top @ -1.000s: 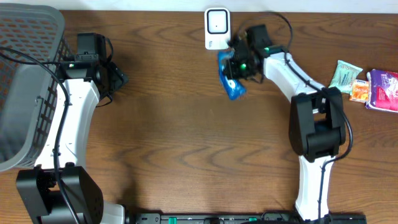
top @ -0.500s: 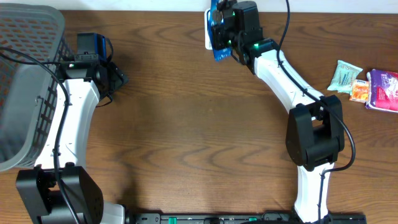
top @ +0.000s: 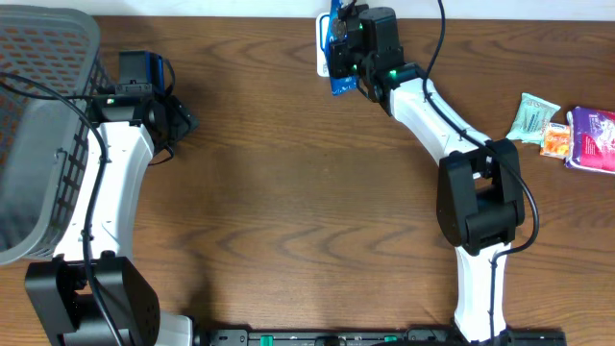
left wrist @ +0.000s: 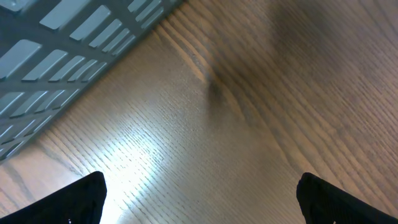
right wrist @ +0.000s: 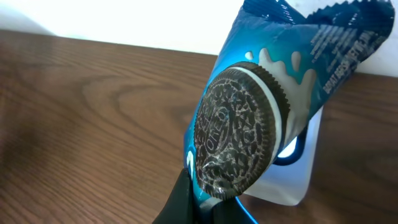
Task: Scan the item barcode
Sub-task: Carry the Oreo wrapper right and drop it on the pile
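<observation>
From overhead I see my right gripper (top: 348,43) pinching the blue cookie packet (top: 337,60) directly over the white scanner (top: 323,58) at the table's (top: 288,192) far edge. The packet's long axis runs away from me, one end hanging toward me past the scanner. My left gripper (top: 183,123) sits well to the scanner's left, beside the grey basket (top: 38,115).

The left wrist view shows only bare wood, a corner of basket mesh (left wrist: 56,43), and two black fingertips (left wrist: 74,199) spread wide with nothing between them.

The right wrist view gives what overhead hides: the packet's (right wrist: 261,106) printed cookie face, its crimped end tilted up and to the right, and the scanner (right wrist: 292,174) just behind it, its window lit blue. The fingers (right wrist: 186,202) are pressed together on the packet's lower end.
</observation>
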